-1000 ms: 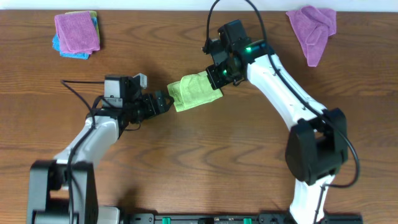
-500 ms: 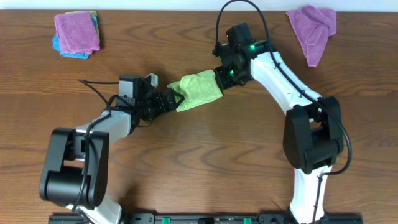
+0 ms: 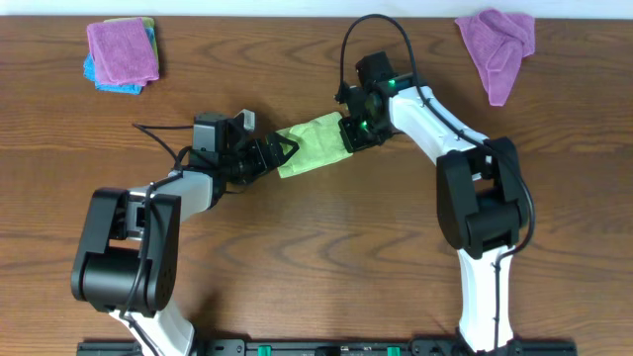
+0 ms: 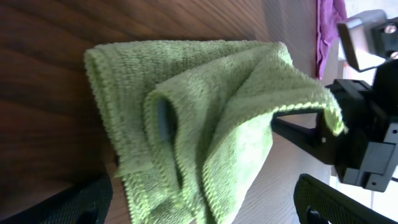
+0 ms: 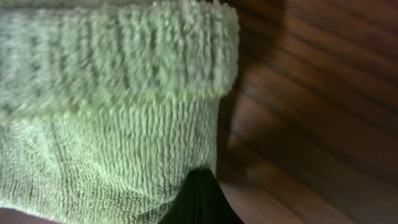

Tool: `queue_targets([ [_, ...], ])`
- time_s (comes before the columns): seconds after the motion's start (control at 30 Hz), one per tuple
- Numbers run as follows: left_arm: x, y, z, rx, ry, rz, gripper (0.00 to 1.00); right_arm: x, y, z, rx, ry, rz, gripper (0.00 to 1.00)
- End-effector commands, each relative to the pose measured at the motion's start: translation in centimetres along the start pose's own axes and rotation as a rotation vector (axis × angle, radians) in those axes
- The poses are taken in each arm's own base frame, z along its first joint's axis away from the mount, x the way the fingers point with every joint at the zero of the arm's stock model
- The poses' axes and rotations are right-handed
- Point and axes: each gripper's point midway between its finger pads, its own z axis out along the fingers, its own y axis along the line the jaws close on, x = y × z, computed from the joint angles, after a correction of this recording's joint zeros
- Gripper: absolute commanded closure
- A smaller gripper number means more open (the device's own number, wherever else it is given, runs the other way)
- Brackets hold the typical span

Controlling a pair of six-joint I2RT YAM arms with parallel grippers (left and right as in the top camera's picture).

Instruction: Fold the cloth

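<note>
Right wrist view hides most of the right pincer (image 3: 348, 133), clamped on the rumpled lime-green microfibre cloth (image 3: 316, 145); left pincer (image 3: 284, 153) gapes wide.

The cloth (image 5: 106, 124), doubled over, touches the right tool's (image 5: 199, 198) dark tip below.

White arms (image 3: 430, 119), black joints (image 3: 478, 193) (green light (image 3: 393, 80)).

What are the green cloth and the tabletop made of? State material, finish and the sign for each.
Green cloth: looks like microfibre terry, matte; fine looped pile in rows, stitched hem, soft drape.
Tabletop: wood or wood-look laminate, dark brown, low sheen; long straight grain lines; which cannot be told.
</note>
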Motion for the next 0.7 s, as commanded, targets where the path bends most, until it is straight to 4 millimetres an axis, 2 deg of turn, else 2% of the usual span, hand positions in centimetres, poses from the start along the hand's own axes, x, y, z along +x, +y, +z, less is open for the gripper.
queue_targets([
  [0.0, 3.2, 4.0, 1.7, -0.106, 0.076, -0.099, 0.05, 0.4, 1.7, 1.0, -0.039, 0.019, -0.023, 0.99],
  [0.13, 3.8, 4.3, 2.1, -0.113, 0.093, -0.103, 0.05, 0.3, 2.0, 1.0, -0.041, 0.017, -0.030, 0.99],
  [0.23, 3.8, 4.6, 2.1, -0.124, 0.088, -0.103, 0.00, 0.3, 2.0, 1.0, -0.042, 0.017, -0.020, 0.99],
  [0.27, 3.7, 4.7, 2.1, -0.129, 0.085, -0.103, 0.11, 0.4, 2.1, 1.0, -0.042, 0.018, -0.020, 0.99],
  [0.33, 3.7, 4.8, 2.1, -0.135, 0.082, -0.104, 0.24, 0.4, 2.1, 1.0, -0.045, 0.021, -0.014, 0.99],
  [0.4, 3.6, 5.1, 2.1, -0.148, 0.075, -0.105, 0.42, 0.5, 2.2, 1.0, -0.049, 0.025, -0.010, 0.99],
  [0.47, 3.5, 5.2, 2.1, -0.157, 0.068, -0.104, 0.73, 0.5, 2.4, 1.0, -0.061, 0.025, -0.009, 0.99],
  [0.6, 3.3, 5.1, 2.1, -0.154, 0.065, -0.103, 0.93, 0.7, 2.5, 0.8, -0.067, 0.033, -0.006, 0.99],
  [0.67, 3.1, 4.8, 2.1, -0.144, 0.065, -0.099, 0.95, 0.8, 2.4, 0.5, -0.065, 0.037, 0.000, 0.99],
])
